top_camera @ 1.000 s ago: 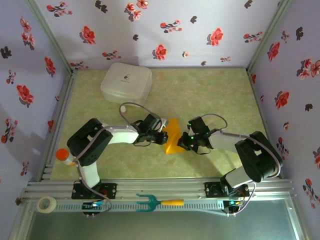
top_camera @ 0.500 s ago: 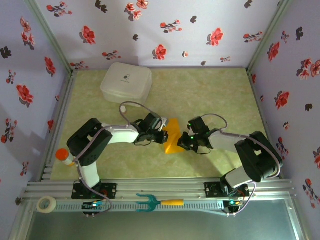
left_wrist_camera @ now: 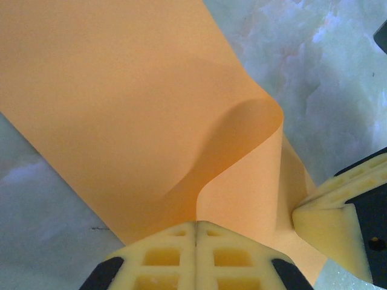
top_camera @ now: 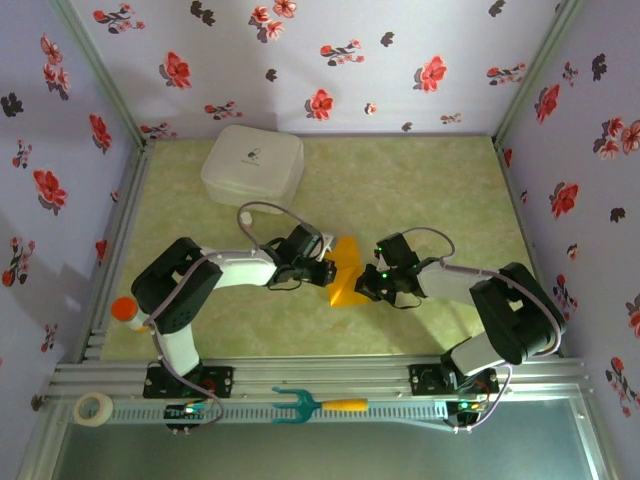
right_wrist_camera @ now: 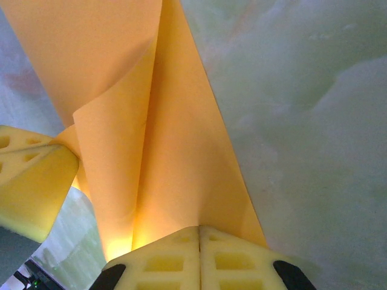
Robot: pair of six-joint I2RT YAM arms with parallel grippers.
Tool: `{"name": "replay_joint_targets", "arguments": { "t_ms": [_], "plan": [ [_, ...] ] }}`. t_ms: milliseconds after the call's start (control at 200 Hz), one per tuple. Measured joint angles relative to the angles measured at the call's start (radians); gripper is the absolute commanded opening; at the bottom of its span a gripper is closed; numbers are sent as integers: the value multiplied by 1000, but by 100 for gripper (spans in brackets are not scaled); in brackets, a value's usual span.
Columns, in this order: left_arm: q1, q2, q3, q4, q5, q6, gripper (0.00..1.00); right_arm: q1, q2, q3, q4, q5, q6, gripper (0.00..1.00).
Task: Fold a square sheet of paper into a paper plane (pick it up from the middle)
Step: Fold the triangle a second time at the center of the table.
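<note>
Where the two arms meet in the middle of the top view, the paper plane (top_camera: pixel 345 268) is held between them, just over the green marbled desk (top_camera: pixel 430 190); whether it touches the surface cannot be told. The left gripper (left_wrist_camera: pixel 196 225) is clamped on the orange-yellow sheet. Its pads are pressed together at the bottom of its wrist view, with a curled flap of paper rising from the seam. The right gripper (right_wrist_camera: pixel 199 228) also pinches the paper, closed at the bottom of its own view on the foot of a long crease. Each wrist view catches the other gripper's yellow pad against the paper. A white lidded box (top_camera: pixel 253 163) stands in the upper left, well apart.
</note>
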Motion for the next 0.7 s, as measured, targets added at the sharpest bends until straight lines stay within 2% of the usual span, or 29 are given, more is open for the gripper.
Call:
{"name": "replay_joint_targets", "arguments": {
  "t_ms": [700],
  "plan": [
    [0,0,-1,1,0,0,4,0,0,3,-7,0,0,8]
  ]
}}
